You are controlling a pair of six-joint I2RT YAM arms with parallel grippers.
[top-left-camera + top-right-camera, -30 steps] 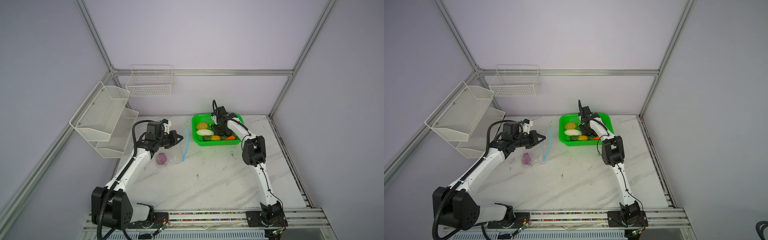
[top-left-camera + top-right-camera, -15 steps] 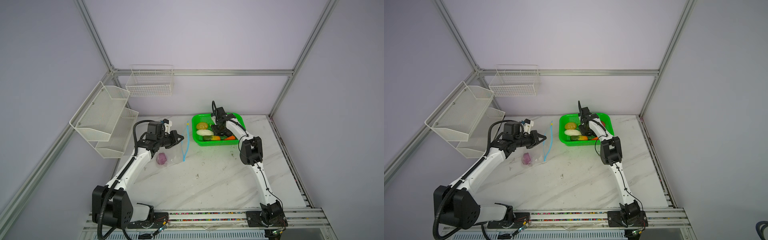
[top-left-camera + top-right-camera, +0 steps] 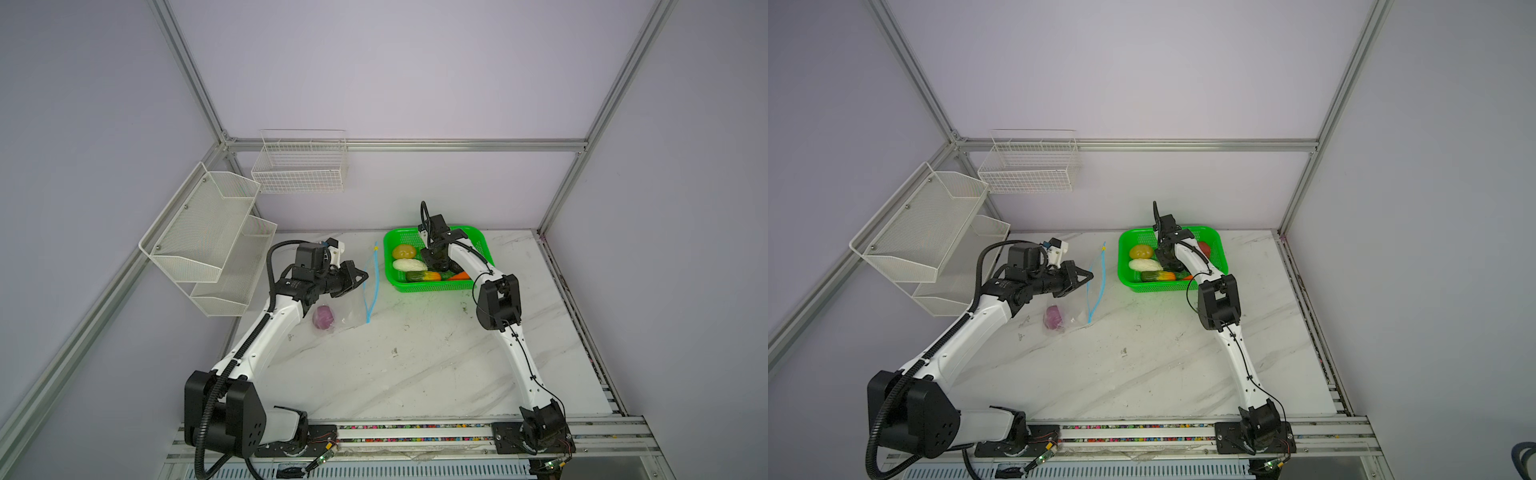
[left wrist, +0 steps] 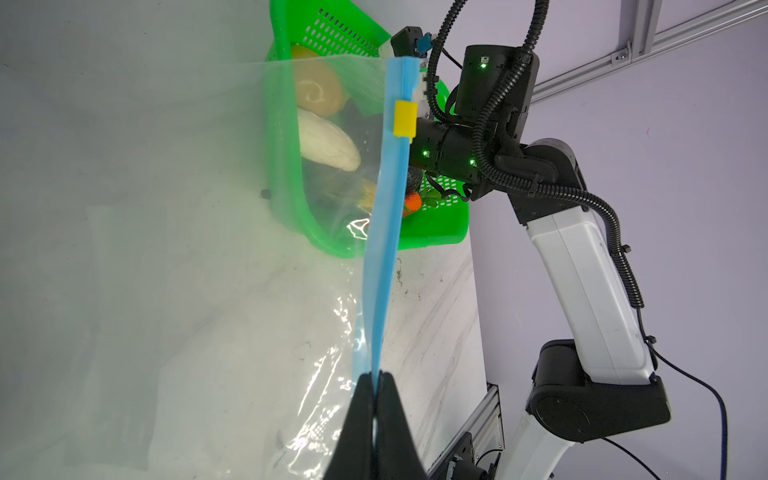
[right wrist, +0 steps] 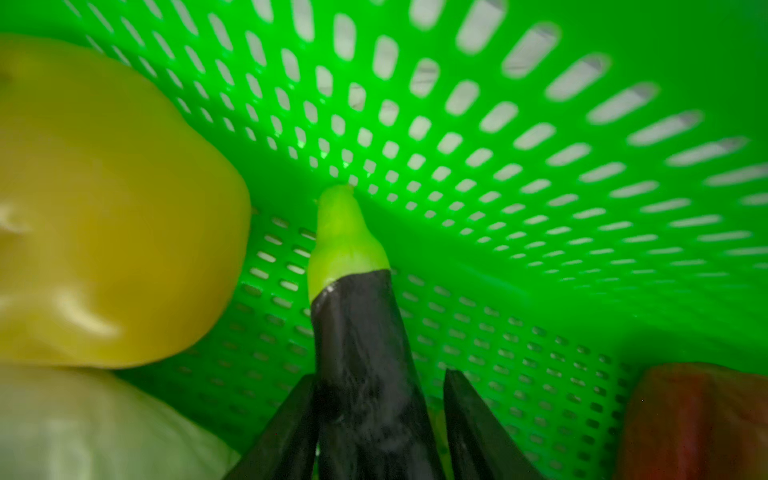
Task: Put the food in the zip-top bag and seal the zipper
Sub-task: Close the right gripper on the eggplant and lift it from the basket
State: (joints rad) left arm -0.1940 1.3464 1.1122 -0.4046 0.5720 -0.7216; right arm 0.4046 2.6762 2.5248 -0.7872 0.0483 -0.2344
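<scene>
Right gripper [image 5: 380, 374] straddles the eggplant [image 5: 357, 332] inside the green basket [image 5: 540, 208].
Jaws apart, one side not yet touching; the long axis runs forward between them, stem end away. Left gripper [image 4: 376, 378] pinches the zipper [image 4: 386, 232] of the zip-top bag [image 4: 208, 291].

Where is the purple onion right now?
In both top views the purple onion lies on the left of the table, inside the clear bag, beside its blue zipper.
</scene>
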